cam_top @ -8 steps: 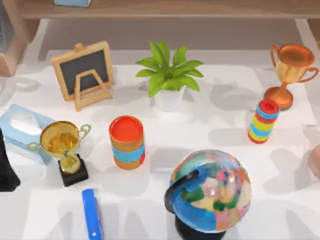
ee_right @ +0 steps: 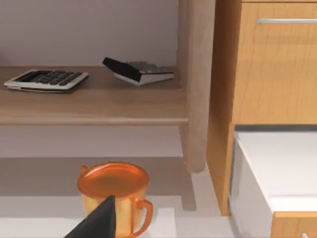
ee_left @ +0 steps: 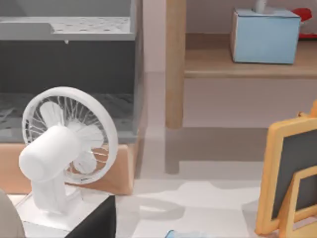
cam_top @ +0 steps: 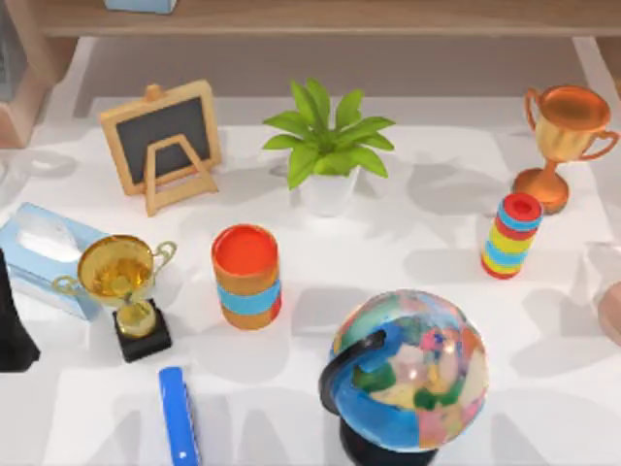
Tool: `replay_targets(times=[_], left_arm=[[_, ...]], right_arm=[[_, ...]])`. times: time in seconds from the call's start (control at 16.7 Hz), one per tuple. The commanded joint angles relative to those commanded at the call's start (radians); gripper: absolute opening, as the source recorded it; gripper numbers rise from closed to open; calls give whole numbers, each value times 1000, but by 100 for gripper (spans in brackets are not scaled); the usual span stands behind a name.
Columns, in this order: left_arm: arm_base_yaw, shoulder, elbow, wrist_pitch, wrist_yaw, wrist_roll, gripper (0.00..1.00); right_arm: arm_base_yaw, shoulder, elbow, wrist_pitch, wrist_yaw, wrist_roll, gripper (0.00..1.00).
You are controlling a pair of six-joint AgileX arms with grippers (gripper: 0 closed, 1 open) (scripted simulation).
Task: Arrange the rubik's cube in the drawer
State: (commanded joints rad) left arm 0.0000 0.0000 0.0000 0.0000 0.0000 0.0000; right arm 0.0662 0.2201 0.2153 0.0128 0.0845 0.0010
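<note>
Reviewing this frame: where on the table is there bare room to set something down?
Bare patches: between the potted plant and copper trophy, and between the orange cylinder and ring stack. Crowded: the table's left, where tissue box, gold trophy and chalkboard cluster.

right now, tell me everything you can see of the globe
The globe stands upright at the front of the table, right of centre. Its sphere is a glossy patchwork of blue, green, pink, orange and yellow, held in a dark curved arm that wraps its left side and runs down to a dark round base, cut off by the picture's edge. Nothing touches it; the striped cylinder stands apart to its left.
</note>
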Motion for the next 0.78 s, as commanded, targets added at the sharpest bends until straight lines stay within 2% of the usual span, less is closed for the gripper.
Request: replay_targets(times=[0.78], left_arm=[[0, 0, 0, 0, 0, 0, 100]], right_arm=[[324, 1239, 1120, 90, 349, 7, 100]])
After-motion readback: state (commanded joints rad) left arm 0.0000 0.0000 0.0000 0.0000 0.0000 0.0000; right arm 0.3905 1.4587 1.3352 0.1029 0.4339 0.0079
